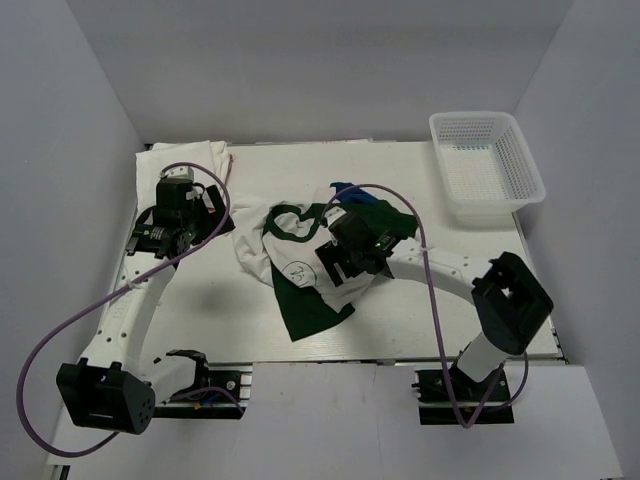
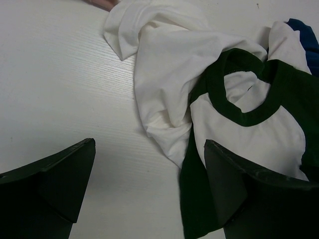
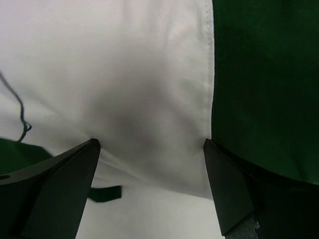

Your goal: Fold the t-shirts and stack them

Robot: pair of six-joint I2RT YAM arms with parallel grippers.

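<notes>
Your right jaws stand apart, one black finger (image 3: 55, 189) on each side of a stretch of white fabric, low over the green-and-white shirt (image 3: 149, 74). A stitched seam runs up that view, and a dark green panel lies to the right of it. Whether the fingertips press the fabric or only hover above it, you cannot tell. Your left jaws are apart too, with nothing between them, and sit over bare counter (image 2: 60, 84). A crumpled white shirt (image 2: 164, 64) lies ahead of them, and the green collar ring of the green-and-white shirt (image 2: 249, 134) is to its right. From above, the right arm (image 1: 440, 265) reaches in over the middle of the counter (image 1: 420, 190). There the green-and-white shirt (image 1: 300, 275) lies rumpled and unfolded, with the white shirt (image 1: 250, 245) bunched against its left side. A bit of blue cloth (image 1: 345, 188) shows at the far edge of the heap. The left arm (image 1: 135, 310) sits at the left edge of the counter, beside the heap and not touching it. A flat white cloth (image 1: 185, 155) lies in the far left corner, and a white basket (image 1: 530, 155) stands at the far right, well apart from the shirts.
</notes>
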